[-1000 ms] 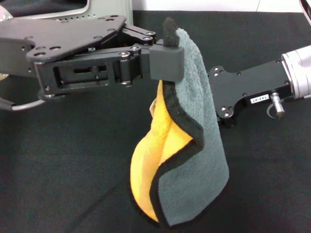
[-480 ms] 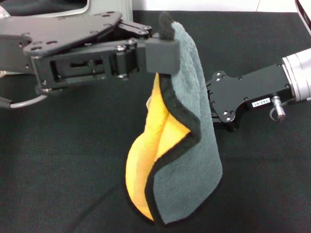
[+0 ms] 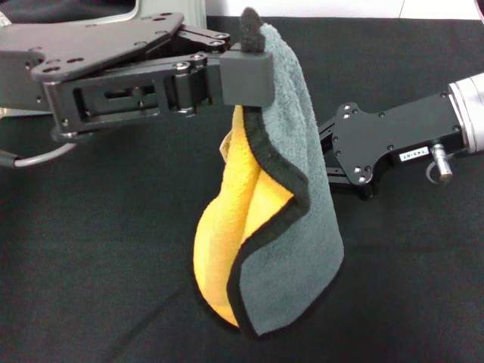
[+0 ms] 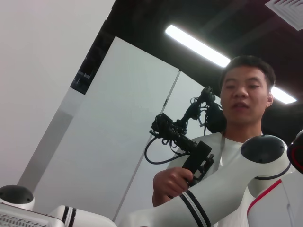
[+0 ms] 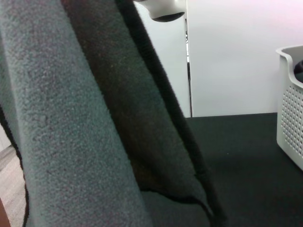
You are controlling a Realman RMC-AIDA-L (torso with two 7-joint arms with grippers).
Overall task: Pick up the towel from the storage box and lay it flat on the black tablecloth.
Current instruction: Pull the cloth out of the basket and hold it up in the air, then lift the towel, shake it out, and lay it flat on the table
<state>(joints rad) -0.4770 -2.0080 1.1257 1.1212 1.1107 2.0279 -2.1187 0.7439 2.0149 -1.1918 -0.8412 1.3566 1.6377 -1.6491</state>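
Observation:
The towel point(image 3: 302, 219) hangs in mid-air over the black tablecloth point(image 3: 91, 265), folded on itself, grey-teal outside and yellow inside. My left gripper point(image 3: 249, 76) reaches in from the left and is shut on the towel's top corner, which pokes up above the fingers. My right gripper point(image 3: 333, 155) comes in from the right, close behind the hanging towel, which hides its tips. In the right wrist view the towel point(image 5: 71, 123) fills most of the picture, with the storage box point(image 5: 289, 104) farther off on the tablecloth point(image 5: 236, 142).
A light grey edge of the storage box point(image 3: 170, 9) shows at the back left behind my left arm. The left wrist view points upward at a ceiling light, a person point(image 4: 244, 94) and a white robot arm point(image 4: 222, 189).
My left gripper has lifted the towel a little and drawn it slightly left, so its lower edge hangs higher. The right gripper has shifted slightly behind it.

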